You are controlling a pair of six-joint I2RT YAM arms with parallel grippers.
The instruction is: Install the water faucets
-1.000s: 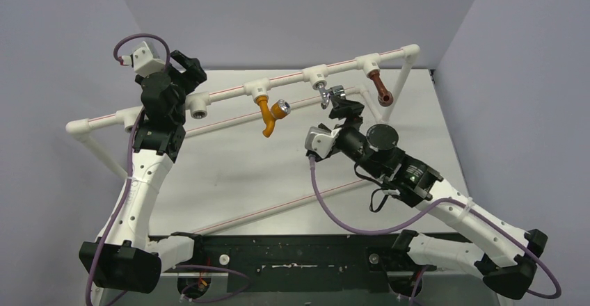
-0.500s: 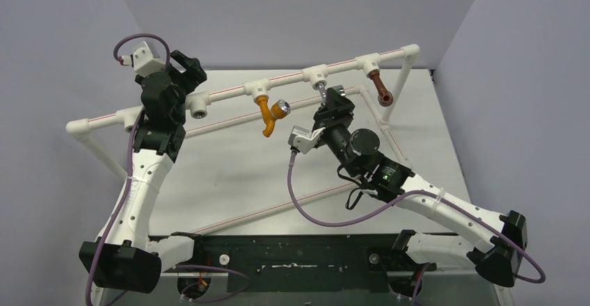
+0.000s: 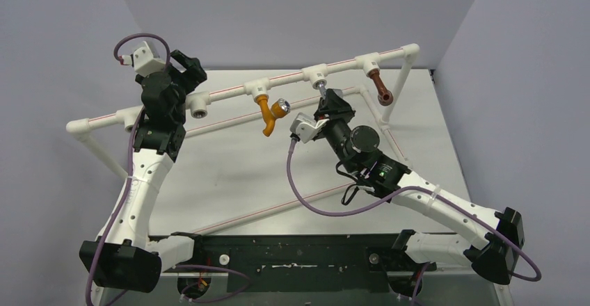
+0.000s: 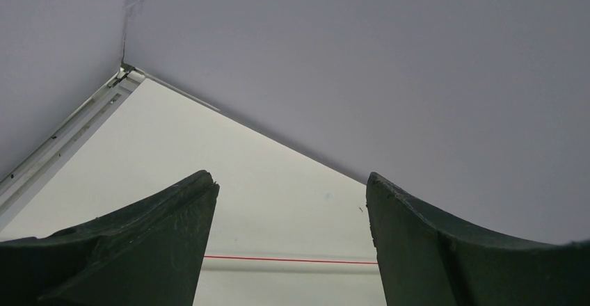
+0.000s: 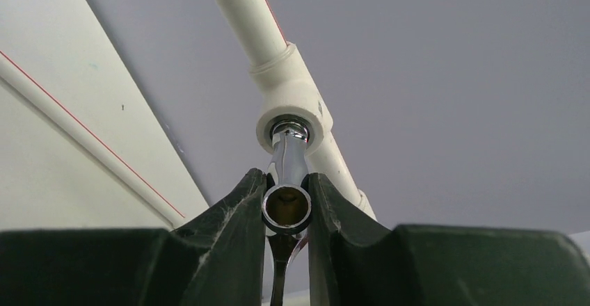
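The silver water faucet (image 5: 287,156) sticks out of a white tee fitting (image 5: 292,104) on the top pipe, its spout mouth facing the right wrist camera. My right gripper (image 5: 286,203) is shut on that spout, one finger on each side. From above, the right gripper (image 3: 325,101) sits just below the middle fitting. The orange faucet (image 3: 266,116) with its chrome knob hangs from the fitting to the left. At the right, the brown faucet (image 3: 380,87) hangs from another fitting. My left gripper (image 3: 189,66) is raised at the far left, open and holding nothing (image 4: 292,202).
A white pipe frame (image 3: 229,89) with red stripes spans the back of the table, with slanted legs at both ends. An open tee socket (image 3: 200,113) sits on it beside the left arm. A lower pipe (image 3: 236,119) runs across behind the faucets.
My right gripper has moved forward onto the silver faucet, turned its wrist and closed on the spout. The left arm has not moved.
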